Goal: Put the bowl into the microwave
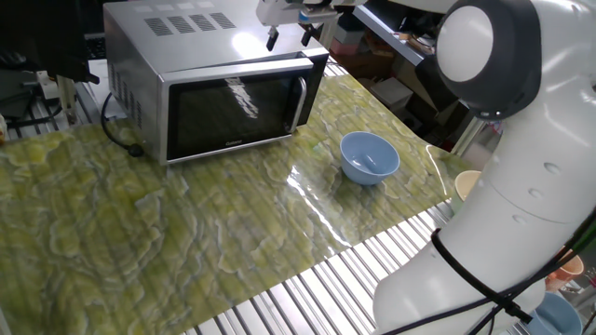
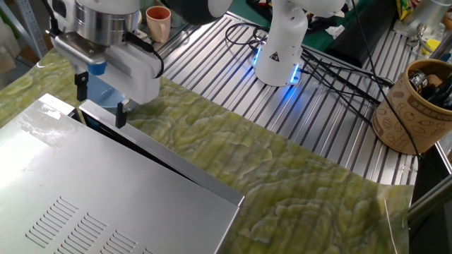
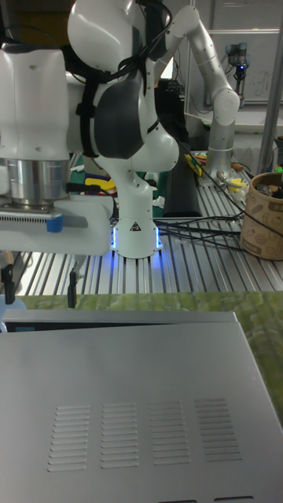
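The green marbled worktop (image 1: 186,242) carries the silver microwave (image 1: 209,79), its dark glass door slightly ajar. The light-blue bowl (image 1: 370,157) sits upright on the worktop, off the handle side of the microwave door and apart from it. The pincer (image 2: 100,99) hangs empty above the microwave's front top edge, its 2 fingers (image 2: 121,115) spread wide and pointing down.

Light: bright, even, from overhead | Glare: white patch on the microwave (image 1: 186,42) top and a streak on the glossy desk (image 1: 312,200) cover — blue glow at the arm base (image 2: 279,63) | Shadows: soft, faint | Focus: fixed views sharp; tall view slightly soft, dimmer
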You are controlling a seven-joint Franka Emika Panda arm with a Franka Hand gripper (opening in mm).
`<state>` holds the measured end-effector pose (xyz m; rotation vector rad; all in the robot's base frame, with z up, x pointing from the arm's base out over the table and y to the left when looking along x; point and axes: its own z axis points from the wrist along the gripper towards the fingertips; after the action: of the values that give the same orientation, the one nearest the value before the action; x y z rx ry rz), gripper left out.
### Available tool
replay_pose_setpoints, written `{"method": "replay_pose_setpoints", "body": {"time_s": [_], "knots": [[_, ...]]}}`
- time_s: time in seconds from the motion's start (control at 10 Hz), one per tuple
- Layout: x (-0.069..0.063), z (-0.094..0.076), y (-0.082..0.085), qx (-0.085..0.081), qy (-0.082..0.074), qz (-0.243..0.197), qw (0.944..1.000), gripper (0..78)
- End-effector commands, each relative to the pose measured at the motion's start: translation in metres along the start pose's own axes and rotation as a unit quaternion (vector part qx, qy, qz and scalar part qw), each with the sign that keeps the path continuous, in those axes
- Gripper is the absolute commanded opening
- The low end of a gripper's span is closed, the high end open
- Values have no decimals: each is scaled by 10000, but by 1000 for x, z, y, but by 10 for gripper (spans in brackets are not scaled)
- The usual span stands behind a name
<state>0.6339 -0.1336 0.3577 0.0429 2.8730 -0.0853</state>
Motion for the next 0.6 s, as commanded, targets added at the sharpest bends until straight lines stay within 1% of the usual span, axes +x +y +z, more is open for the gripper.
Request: {"method": "replay_pose_setpoints", "body": {"time_s": [0.1, 0.3, 0.4, 0.6], "knots": [[-5, 7, 11, -259, -66, 1, 9996, 774], [-6, 10, 13, -261, -74, -11, 9996, 774], [-6, 11, 14, -318, -61, -14, 9995, 774], [-7, 14, 17, -325, -55, -6, 9995, 774]]}}
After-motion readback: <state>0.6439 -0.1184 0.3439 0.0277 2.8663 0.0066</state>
